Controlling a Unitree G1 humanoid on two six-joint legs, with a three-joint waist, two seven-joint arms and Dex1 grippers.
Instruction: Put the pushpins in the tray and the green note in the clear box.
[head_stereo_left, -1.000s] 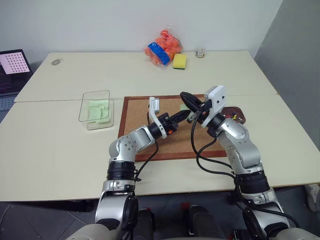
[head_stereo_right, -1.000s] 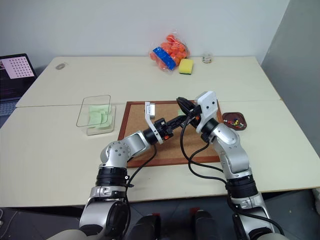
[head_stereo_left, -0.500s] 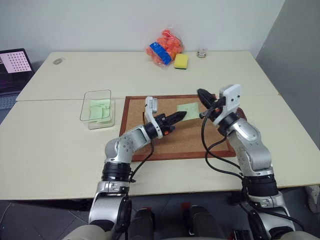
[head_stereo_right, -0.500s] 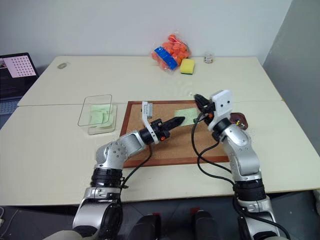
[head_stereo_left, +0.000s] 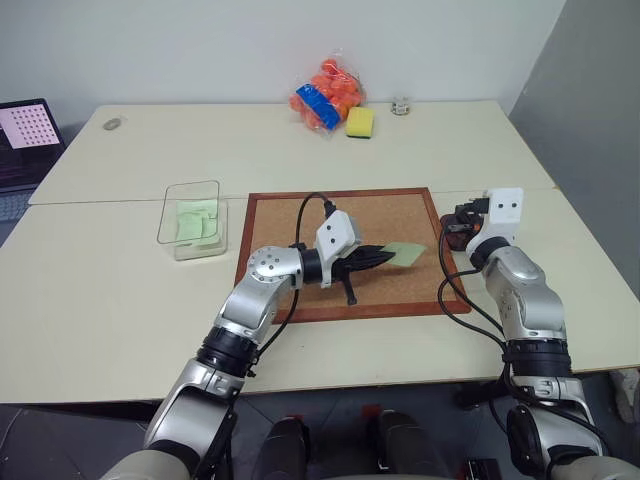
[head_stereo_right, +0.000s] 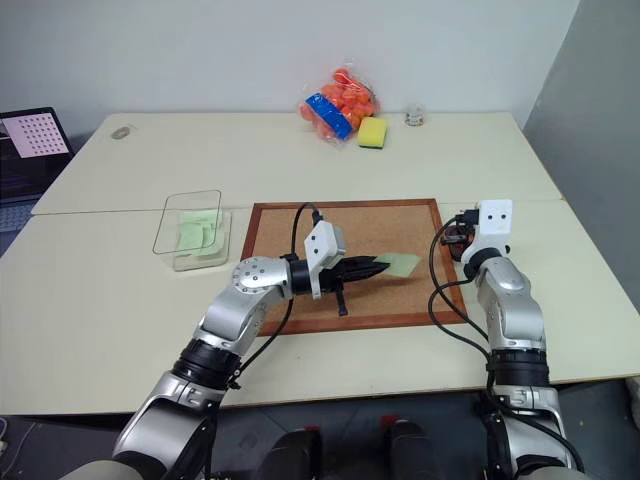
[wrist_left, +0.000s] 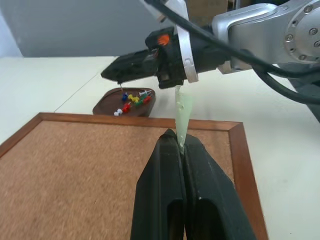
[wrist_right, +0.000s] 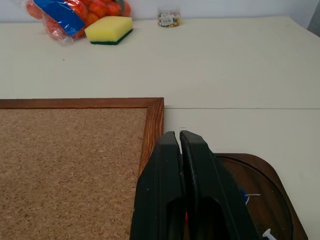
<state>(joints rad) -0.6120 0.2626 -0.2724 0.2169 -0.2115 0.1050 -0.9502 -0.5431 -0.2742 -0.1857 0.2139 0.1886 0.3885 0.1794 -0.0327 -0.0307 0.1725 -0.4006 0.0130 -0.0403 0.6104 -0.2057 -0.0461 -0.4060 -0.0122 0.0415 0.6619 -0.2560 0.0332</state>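
Right arm swung out over tray, fingers pressed together, left fingers pinching pale green note.

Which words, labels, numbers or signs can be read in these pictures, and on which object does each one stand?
None can be read.
Laptop screen: a grid of small dots, no letters.
Bag of orange items: a blue label, print too small to read.
Small jar: no readable label.
Green note, held by the shut left gripper: blank as far as it shows.
Right gripper, over the tray: an orange mark, no text.
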